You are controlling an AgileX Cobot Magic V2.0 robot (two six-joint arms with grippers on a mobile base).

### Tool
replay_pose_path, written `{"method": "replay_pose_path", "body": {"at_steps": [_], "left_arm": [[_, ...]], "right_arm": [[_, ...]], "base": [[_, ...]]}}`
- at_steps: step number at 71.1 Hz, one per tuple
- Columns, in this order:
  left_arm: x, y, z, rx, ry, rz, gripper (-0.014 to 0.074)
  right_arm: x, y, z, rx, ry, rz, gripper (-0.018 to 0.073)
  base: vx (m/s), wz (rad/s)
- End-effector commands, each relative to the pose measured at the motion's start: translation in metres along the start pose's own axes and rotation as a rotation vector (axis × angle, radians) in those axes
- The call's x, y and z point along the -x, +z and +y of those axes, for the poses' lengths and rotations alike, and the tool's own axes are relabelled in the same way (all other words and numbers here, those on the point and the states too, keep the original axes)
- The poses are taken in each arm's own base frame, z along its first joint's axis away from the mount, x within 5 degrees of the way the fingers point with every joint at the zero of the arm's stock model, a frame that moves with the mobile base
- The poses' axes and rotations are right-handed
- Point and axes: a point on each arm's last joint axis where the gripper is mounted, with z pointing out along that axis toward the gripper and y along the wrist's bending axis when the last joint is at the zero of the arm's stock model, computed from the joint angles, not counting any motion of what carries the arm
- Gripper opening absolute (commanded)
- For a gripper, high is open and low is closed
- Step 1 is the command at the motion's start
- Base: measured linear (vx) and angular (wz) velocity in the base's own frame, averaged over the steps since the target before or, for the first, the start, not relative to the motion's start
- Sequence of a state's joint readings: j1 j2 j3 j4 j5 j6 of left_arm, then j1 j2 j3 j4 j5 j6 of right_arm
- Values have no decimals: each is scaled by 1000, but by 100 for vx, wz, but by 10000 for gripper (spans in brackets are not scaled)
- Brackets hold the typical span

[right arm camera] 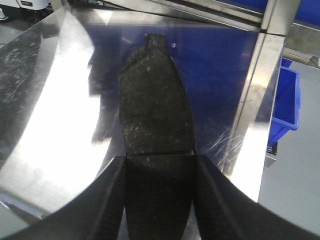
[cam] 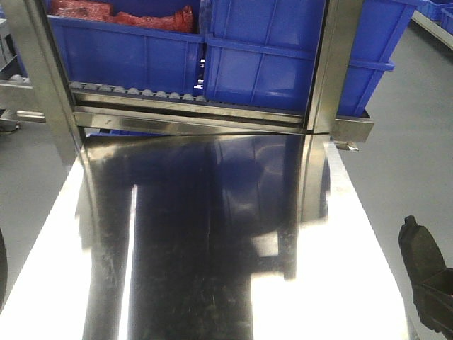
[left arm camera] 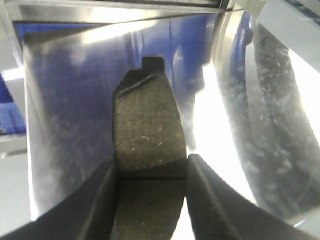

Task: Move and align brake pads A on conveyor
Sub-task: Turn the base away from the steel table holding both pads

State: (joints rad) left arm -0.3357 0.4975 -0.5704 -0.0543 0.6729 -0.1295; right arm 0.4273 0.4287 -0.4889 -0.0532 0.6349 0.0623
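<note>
As pads [left arm camera: 149, 130] [right arm camera: 155, 105] sit gripped, bin [cam: 127, 53] holds red items [cam: 152, 19].

We see the left brake pad [left arm camera: 150, 125] in a dull grey-brown, sprinkled with tiny pale flecks, and a thin dark line crosses it. The right brake pad [right arm camera: 155, 110] looks almost black with small yellowish grains, though perhaps this is only the light. The left gripper [left arm camera: 152, 167] and the right gripper [right arm camera: 160, 162] are both matt black. The steel table [cam: 212, 269] is bright silver, with white glare and deep blue reflections. The bins [cam: 269, 64] are strong blue, and the bags [cam: 120, 14] in one of them are red. The floor [cam: 403, 156] is plain grey.
</note>
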Motion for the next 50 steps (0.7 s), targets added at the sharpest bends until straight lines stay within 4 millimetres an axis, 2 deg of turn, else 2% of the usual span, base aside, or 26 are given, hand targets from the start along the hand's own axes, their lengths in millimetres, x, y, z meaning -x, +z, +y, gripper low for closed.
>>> {"method": "replay_pose_path", "body": {"at_steps": [1,19,50], "left_arm": [[15,-4,-3,-22,0,-106,217],[15,-4,-3,-22,0,-106,217],[15,-4,-3,-22,0,-106,217]], "right_arm": [[16,-5,0,-3,-12,-115,43],[16,-5,0,0,-8,-115,43],[15,-5,0,-1,-8,-103,43]], "base": [[-16,12],[-20,34],[-19,63]]}}
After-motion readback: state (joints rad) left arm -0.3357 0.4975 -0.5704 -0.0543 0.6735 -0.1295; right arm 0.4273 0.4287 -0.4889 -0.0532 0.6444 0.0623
